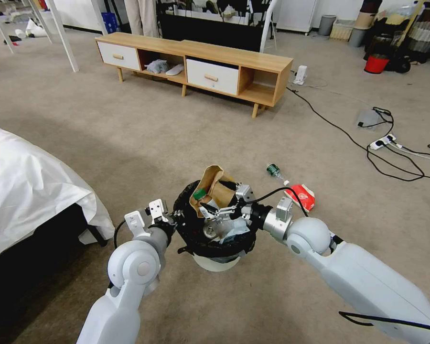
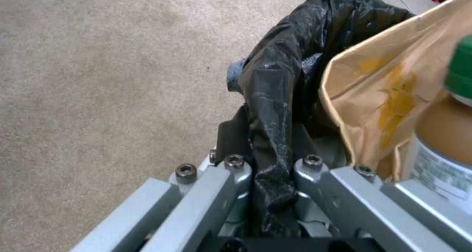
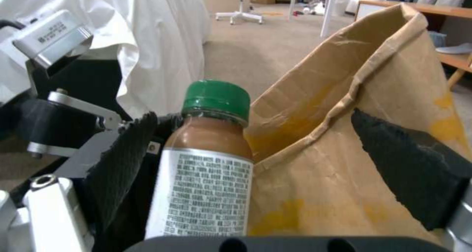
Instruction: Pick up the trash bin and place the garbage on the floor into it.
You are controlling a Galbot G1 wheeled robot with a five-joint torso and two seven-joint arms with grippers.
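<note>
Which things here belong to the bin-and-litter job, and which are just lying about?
Job: trash bin, left gripper clamped on its bag rim; right gripper open over the brown paper bag and bottle; floor bottle; red wrapper.
Lying about: power strip, cabinet, bed.

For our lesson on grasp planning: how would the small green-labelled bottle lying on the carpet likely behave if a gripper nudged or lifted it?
The bottle lies on its side, so a nudge would probably roll it, though carpet should slow that. It looks clear and small, so probably light. Its smooth round body might slip between fingers.
</note>
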